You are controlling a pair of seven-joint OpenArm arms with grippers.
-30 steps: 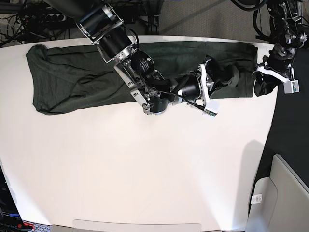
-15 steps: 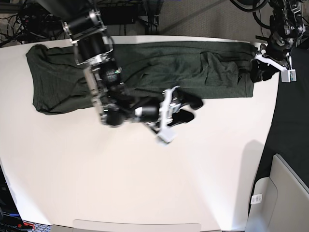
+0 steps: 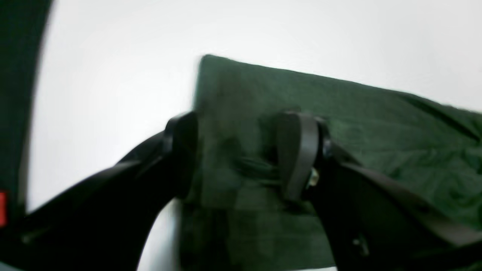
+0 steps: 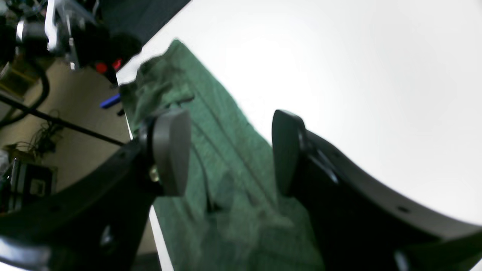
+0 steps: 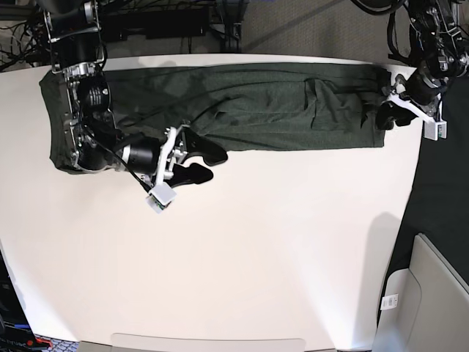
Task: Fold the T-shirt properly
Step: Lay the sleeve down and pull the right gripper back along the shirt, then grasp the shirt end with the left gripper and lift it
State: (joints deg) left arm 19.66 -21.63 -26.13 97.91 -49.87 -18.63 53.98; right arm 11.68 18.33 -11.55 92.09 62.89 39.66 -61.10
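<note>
Right gripper (image 5: 210, 163): fingers spread, nothing between them; over the shirt's near edge
Shirt (image 5: 264, 99): in a long band along the table's (image 5: 242, 242) far side, beyond the right gripper, stretching to both sides
Left gripper (image 5: 386, 116): fingers spread, at the shirt's end
</note>
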